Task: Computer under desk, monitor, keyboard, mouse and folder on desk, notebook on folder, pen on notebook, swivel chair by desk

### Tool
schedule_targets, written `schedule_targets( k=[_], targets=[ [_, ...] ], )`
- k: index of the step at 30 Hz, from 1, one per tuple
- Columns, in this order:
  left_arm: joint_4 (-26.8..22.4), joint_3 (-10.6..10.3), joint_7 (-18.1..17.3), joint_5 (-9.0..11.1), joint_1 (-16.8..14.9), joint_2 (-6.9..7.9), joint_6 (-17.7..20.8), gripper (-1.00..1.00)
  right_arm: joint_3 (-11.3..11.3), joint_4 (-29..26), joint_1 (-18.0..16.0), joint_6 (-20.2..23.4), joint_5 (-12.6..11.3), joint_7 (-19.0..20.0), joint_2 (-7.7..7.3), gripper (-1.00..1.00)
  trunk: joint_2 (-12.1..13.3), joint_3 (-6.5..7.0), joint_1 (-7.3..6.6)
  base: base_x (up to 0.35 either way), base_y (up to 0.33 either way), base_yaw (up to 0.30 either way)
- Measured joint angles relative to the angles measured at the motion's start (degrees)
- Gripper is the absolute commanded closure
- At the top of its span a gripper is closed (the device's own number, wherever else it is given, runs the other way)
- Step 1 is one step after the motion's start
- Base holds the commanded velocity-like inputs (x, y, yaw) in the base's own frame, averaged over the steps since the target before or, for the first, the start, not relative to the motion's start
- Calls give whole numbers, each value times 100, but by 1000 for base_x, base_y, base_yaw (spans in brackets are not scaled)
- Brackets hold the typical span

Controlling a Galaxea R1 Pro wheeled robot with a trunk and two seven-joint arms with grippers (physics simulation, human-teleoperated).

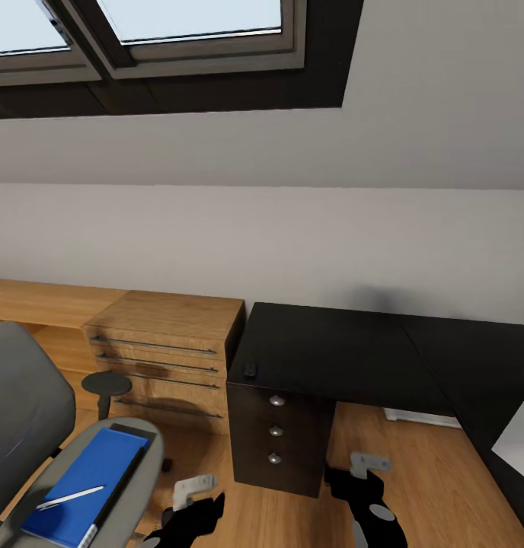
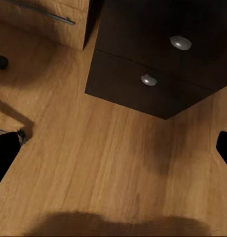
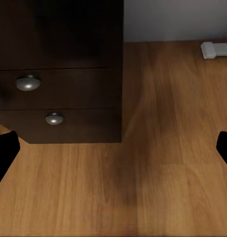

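Note:
The swivel chair point(image 1: 22, 415) stands at the left, grey with a black armrest point(image 1: 106, 383). On its seat lies the blue folder point(image 1: 91, 479) with the white pen point(image 1: 70, 497) across it. The desk point(image 1: 346, 350) has a glossy black top and a dark three-drawer unit point(image 1: 276, 434) point(image 2: 158, 54) point(image 3: 59, 74). A small dark mouse point(image 1: 250, 371) rests on the desk's near left corner. My left gripper point(image 1: 193, 495) point(image 2: 113, 153) and right gripper point(image 1: 365, 468) point(image 3: 113, 153) hang low over the wood floor in front of the drawer unit, both open and empty. The notebook, keyboard and computer are out of view.
A low light-wood cabinet point(image 1: 167, 350) with drawers stands between chair and desk. A white flat object point(image 1: 422, 417) point(image 3: 216, 49) lies on the floor under the desk by the wall. A white-grey surface point(image 1: 517, 449) cuts in at the right edge. A sloped wall and skylight rise behind.

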Motion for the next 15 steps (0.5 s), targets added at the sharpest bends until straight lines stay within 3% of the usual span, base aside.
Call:
schedule_targets(
  k=[6, 11, 15],
  targets=[
    [616, 1, -11, -5, 0, 220, -20, -100, -2, 415, 42, -56, 2, 5, -5, -100, 0, 0, 0, 0, 0, 0],
    [1154, 11, -19, -6, 0, 287, -168, -100, -1, 911, 47, -507, 9, 4, -6, -100, 0, 0, 0, 0, 0, 0],
    [1656, 8, -32, -6, 0, 339, -648, -100, 8, 1384, 48, -1067, 15, 1, -6, -100, 0, 0, 0, 0, 0, 0]
  ],
)
